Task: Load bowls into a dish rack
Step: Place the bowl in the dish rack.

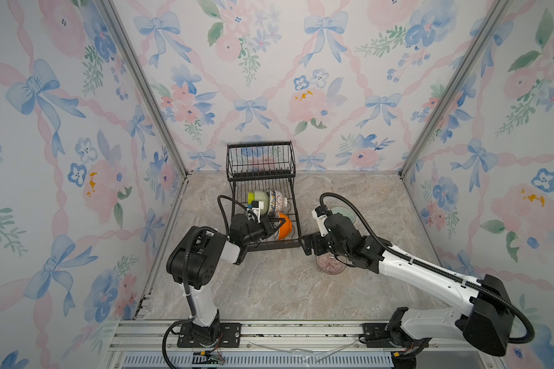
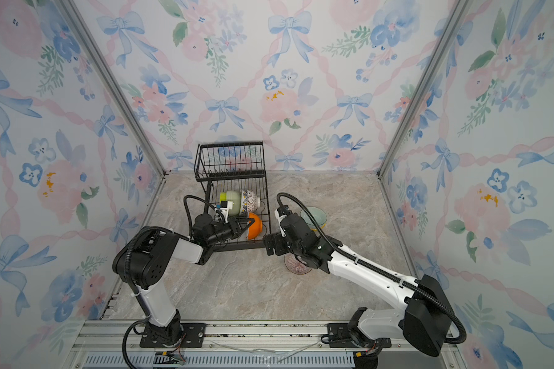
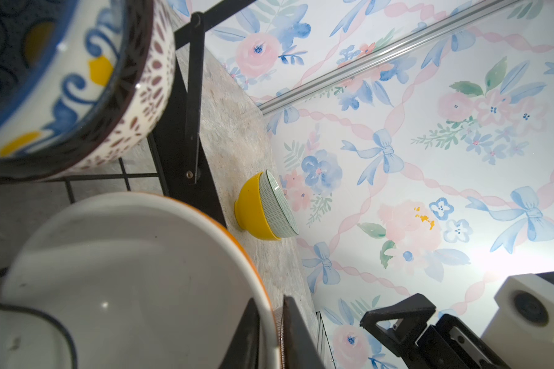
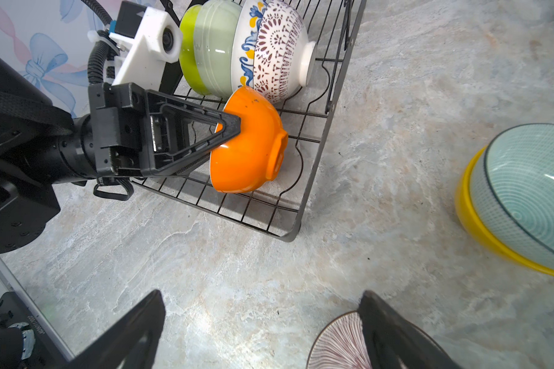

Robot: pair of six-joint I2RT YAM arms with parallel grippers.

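Observation:
The black wire dish rack (image 1: 259, 159) stands at the back, its lower tray (image 4: 317, 166) reaching forward. Leaning together in the tray are a lime green bowl (image 4: 187, 48), a pale green bowl (image 4: 215, 44) and a white patterned bowl (image 4: 279, 54). An orange bowl (image 1: 283, 225) sits tilted on the tray in front of them. My left gripper (image 3: 277, 306) straddles its rim, jaws slightly parted, a thin gap at the outer pad. My right gripper (image 4: 261, 297) hangs wide open over the table, above a pink striped bowl (image 4: 339, 345).
A pale teal bowl (image 4: 525, 198) sits nested in a yellow bowl (image 4: 474, 220) on the table to the right of the rack. The rack's raised basket (image 2: 231, 159) holds nothing. Flowered walls close off three sides.

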